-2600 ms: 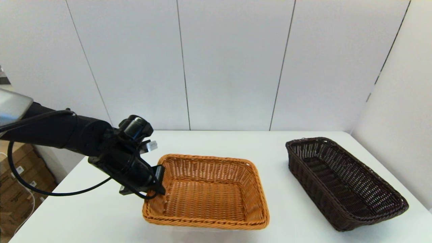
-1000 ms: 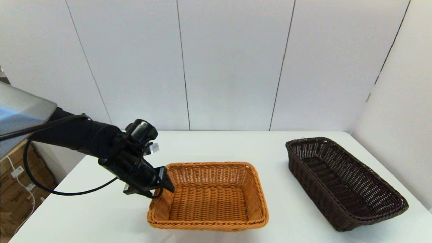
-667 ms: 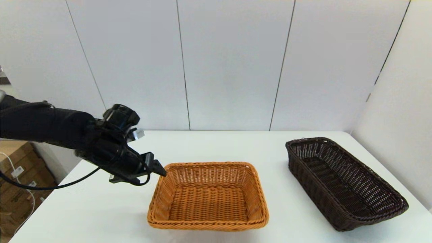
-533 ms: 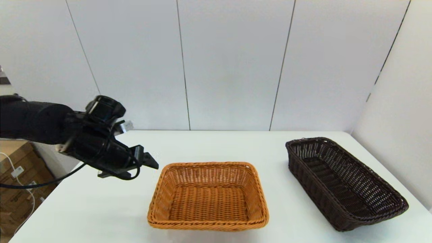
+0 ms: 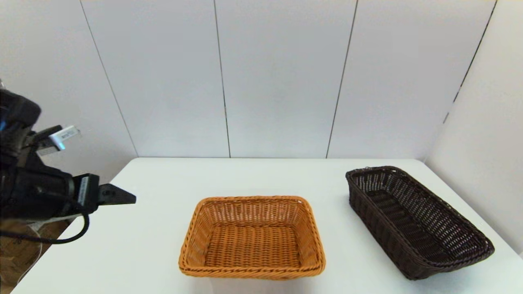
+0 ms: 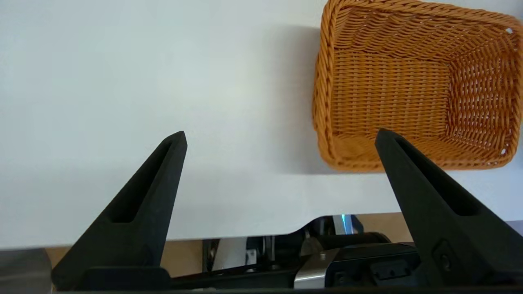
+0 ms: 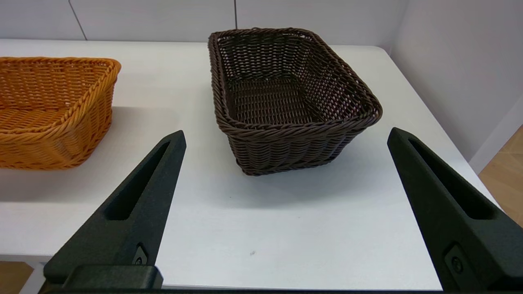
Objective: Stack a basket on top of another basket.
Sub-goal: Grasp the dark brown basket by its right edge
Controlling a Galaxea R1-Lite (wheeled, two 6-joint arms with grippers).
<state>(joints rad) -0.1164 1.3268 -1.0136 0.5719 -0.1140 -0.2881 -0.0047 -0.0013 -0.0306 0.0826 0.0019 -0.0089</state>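
Orange-tan basket (image 5: 252,237) flat on the white desk (image 5: 261,175), near the front edge and a little left of centre, open side up, nothing inside. Dark brown basket (image 5: 416,220) well apart to its right, also flat on the desk, angled so its long side runs from the back toward the front right corner, likewise with nothing inside; not stacked on the orange-tan one. Left end effector (image 5: 122,199) raised over the desk's front left part, well clear of the orange-tan basket, fingers spread wide and gripping nothing, as seen from the left wrist with one fingertip (image 6: 178,141) over bare desk and the other over the basket's near rim. Right end effector (image 7: 286,136) raised at the desk's front edge, facing the dark brown basket's short end, fingers spread wide, nothing between them; out of the head view.
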